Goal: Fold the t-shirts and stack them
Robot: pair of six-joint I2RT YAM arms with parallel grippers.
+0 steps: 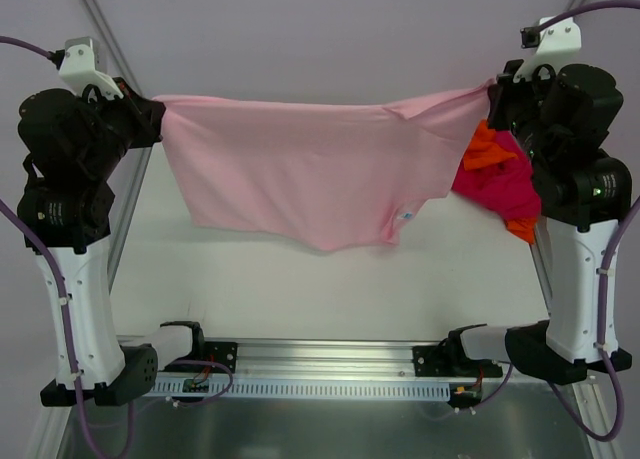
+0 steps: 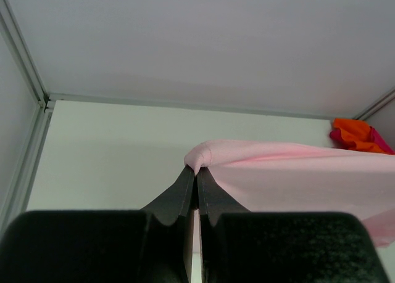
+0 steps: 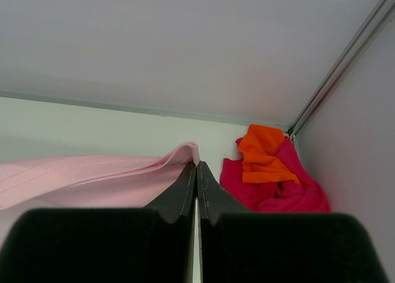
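Above the counter (image 1: 300, 289), the pink t-shirt (image 1: 300, 169) hangs stretched between the left gripper (image 2: 196, 172) and right gripper (image 3: 196, 166), each closed on only a small fold of its edge. Too much pull could slip it free, and it would fall crumpled.

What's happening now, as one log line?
left gripper: shut on pink t-shirt | right gripper: shut on it | shirt stretched between them
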